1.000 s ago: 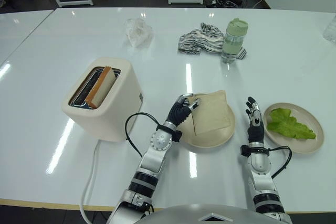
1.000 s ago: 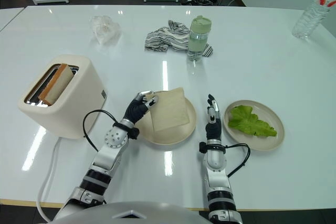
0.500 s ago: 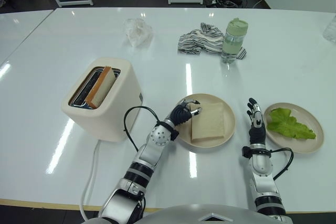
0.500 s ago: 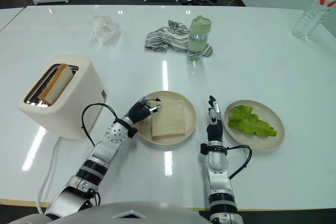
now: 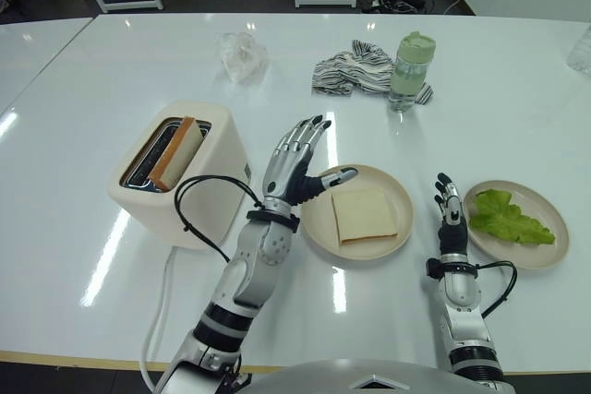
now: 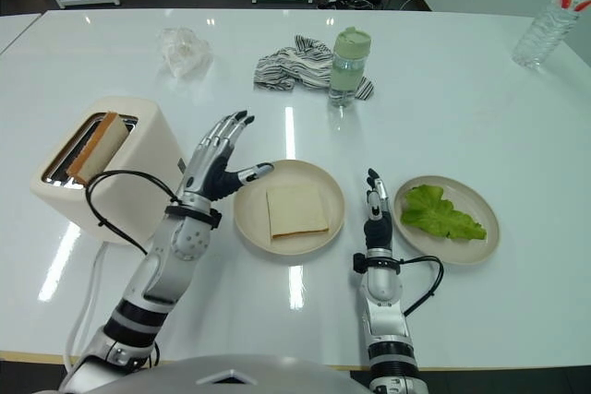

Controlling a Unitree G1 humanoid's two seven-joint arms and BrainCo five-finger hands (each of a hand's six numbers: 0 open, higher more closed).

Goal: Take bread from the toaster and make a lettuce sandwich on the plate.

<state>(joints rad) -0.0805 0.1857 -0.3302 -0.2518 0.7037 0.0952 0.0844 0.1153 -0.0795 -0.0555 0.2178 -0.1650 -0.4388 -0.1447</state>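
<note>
One slice of bread (image 5: 365,214) lies flat on the round beige plate (image 5: 319,220) in the middle of the table. My left hand (image 5: 295,165) is raised just left of that plate, open with fingers spread and holding nothing. A cream toaster (image 5: 181,175) stands to the left with another bread slice (image 5: 177,150) sticking up from its slot. A lettuce leaf (image 5: 508,218) rests on a second plate (image 5: 545,256) at the right. My right hand (image 5: 449,212) stands open and upright between the two plates, empty.
A striped cloth (image 5: 355,67) and a green-lidded bottle (image 5: 408,71) sit at the back of the table. A crumpled clear wrapper (image 5: 242,53) lies further left. The toaster's white cord (image 5: 159,320) runs to the front edge. A clear bottle (image 6: 552,25) stands far right.
My left hand let go of the bread slice, which now lies flat on the plate, and the hand rose up and left with fingers spread. The right hand stayed put.
</note>
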